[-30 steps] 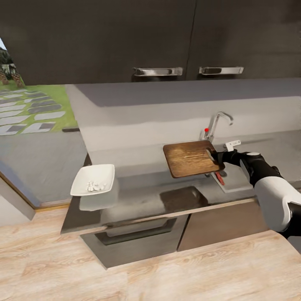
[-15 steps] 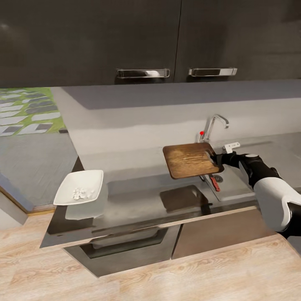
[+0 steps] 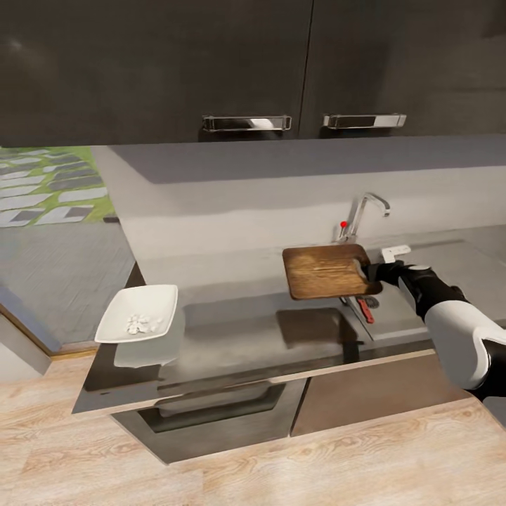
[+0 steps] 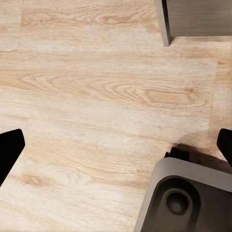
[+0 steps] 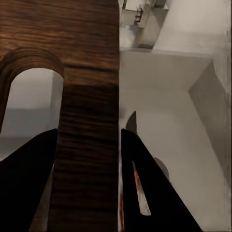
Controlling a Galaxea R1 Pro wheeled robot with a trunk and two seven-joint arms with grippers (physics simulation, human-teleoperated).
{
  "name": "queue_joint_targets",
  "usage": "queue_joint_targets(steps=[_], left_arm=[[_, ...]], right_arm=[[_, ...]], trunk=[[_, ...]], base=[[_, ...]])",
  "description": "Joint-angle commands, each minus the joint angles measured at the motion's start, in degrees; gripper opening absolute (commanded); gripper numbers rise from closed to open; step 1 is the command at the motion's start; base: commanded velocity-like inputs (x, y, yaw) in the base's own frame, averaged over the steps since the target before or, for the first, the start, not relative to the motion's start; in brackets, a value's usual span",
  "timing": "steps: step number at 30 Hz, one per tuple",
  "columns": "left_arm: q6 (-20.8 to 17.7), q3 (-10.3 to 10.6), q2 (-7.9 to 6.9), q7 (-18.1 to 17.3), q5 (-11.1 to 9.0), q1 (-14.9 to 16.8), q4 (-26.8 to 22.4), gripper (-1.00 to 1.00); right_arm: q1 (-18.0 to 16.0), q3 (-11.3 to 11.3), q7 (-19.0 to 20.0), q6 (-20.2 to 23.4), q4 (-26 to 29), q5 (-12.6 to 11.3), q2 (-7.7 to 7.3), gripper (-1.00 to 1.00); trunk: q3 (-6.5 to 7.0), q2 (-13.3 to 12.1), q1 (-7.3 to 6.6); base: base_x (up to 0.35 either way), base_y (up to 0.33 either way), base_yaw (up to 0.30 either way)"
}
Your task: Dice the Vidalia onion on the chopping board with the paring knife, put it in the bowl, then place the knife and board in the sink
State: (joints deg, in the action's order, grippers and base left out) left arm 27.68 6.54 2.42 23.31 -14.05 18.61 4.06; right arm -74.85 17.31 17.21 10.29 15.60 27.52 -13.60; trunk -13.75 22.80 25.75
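The right gripper (image 3: 370,270) is clamped on the handle end of the chopping board (image 3: 329,270), which it holds level in the air above the countertop (image 3: 232,330), beside the sink (image 3: 393,316). In the right wrist view the two dark fingers (image 5: 29,183) pinch the strip of wood (image 5: 87,159) between the oblong handle slot (image 5: 34,101) and the board's edge. The board casts a dark shadow on the worktop just below it. Under the board's handle end, the paring knife (image 3: 365,309) lies in the sink basin, its red handle showing in the head view and its dark pointed blade (image 5: 131,121) in the right wrist view. The chrome tap (image 3: 365,211) with its red knob (image 3: 344,225) rises just behind the board. Well to the left, near the end of the countertop, sits the white bowl (image 3: 138,322) holding pale diced onion (image 3: 140,324). Dark wall cabinets (image 3: 211,63) hang above. The left gripper (image 4: 116,145) hangs spread wide over the wooden floor (image 4: 96,96), its fingertips at the picture's two sides, above a grey part of the robot's base (image 4: 188,198).
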Motion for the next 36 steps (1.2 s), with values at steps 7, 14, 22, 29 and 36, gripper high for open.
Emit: queue_joint_targets(steps=[7,14,22,29,36], left_arm=[[0.4,0.5,0.08,0.1,-0.5,0.1,0.2,1.00],[0.4,0.5,0.21,0.1,-0.5,0.1,0.2,1.00],[0.4,0.5,0.22,0.1,-0.4,0.1,0.2,1.00],[0.3,0.5,0.22,0.1,-0.5,0.1,0.2,1.00],[0.2,0.5,0.22,0.2,-0.5,0.1,0.2,1.00]], right_arm=[[0.0,1.5,-10.5,-1.9,-1.4,-1.9,0.04,-1.00],[0.0,7.8,-21.0,-1.8,-1.5,-8.7,-0.02,-1.00],[0.0,7.9,-29.2,-1.9,-1.9,-11.1,0.33,-1.00],[0.0,7.9,-32.5,-1.9,-2.3,-11.3,0.40,-1.00],[0.0,8.0,-35.7,-2.1,-6.7,-11.3,0.18,-1.00]], trunk=[[-0.11,0.1,0.03],[-0.11,0.1,0.03],[-0.11,0.1,0.03],[-0.11,0.1,0.03],[-0.11,0.1,0.03]], base=[[0.000,0.000,0.000],[0.000,0.000,0.000],[0.000,0.000,0.000],[0.000,0.000,0.000],[0.000,0.000,0.000]])
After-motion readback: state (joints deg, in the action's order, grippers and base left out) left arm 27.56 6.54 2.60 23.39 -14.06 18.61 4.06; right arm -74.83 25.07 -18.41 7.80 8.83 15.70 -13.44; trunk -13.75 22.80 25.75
